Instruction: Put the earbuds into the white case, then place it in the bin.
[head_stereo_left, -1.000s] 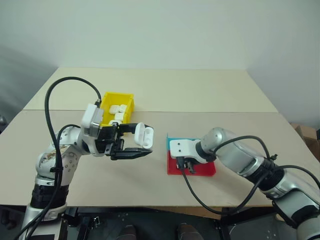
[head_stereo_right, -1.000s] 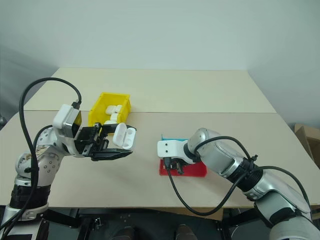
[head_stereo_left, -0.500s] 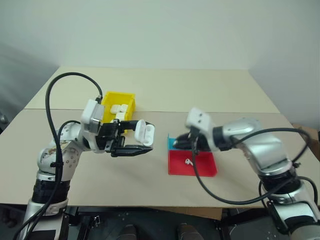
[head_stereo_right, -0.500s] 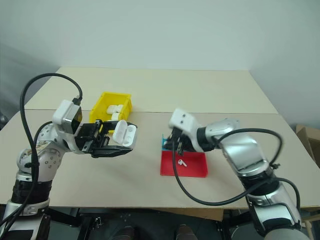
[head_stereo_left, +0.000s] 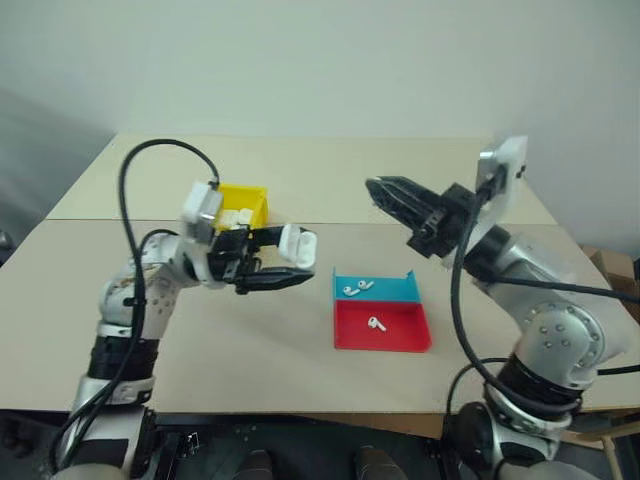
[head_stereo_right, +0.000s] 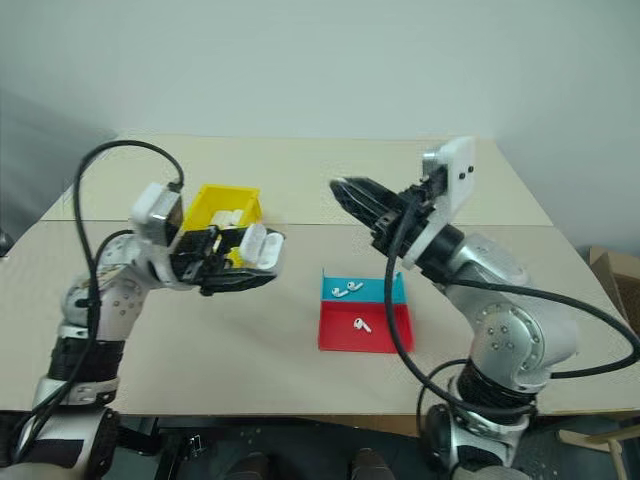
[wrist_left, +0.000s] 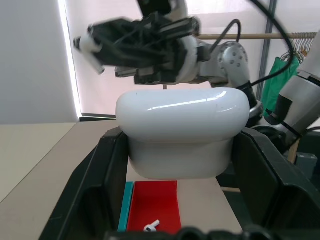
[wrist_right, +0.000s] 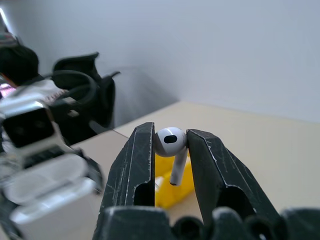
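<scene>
Right gripper (wrist_right: 170, 150): clamped on one earbud (wrist_right: 171, 142), bulb pinched between the two black fingers (wrist_right: 137, 165), stem hanging free below the grip. You carry it raised above the table (head_stereo_left: 300, 180), fingers pointing toward the robot's left.

Left gripper (head_stereo_left: 292, 264): closed around the body of the white case (wrist_left: 182, 130), held off the table with its lid flipped open. It sits between the bin and the trays.

Key relation: the case lies to the left of and lower than your right gripper, well apart, with bare table between. Of the two arms, the right is the one to travel; the left only has to present the open case. Judged from here, the earbud's stem has to end up in line with a socket of the case, so expect to turn the wrist as well as cross the gap.

Remaining stock: two earbuds (head_stereo_left: 355, 288) in the teal tray (head_stereo_left: 390, 292), one more earbud (head_stereo_left: 376, 323) in the red tray (head_stereo_left: 400, 335), both trays touching, lying below your right gripper.

Bin (head_stereo_left: 250, 196): yellow, just behind the left gripper, already holding several white cases (head_stereo_left: 238, 215). The left arm is nearer to it for the later drop.
</scene>
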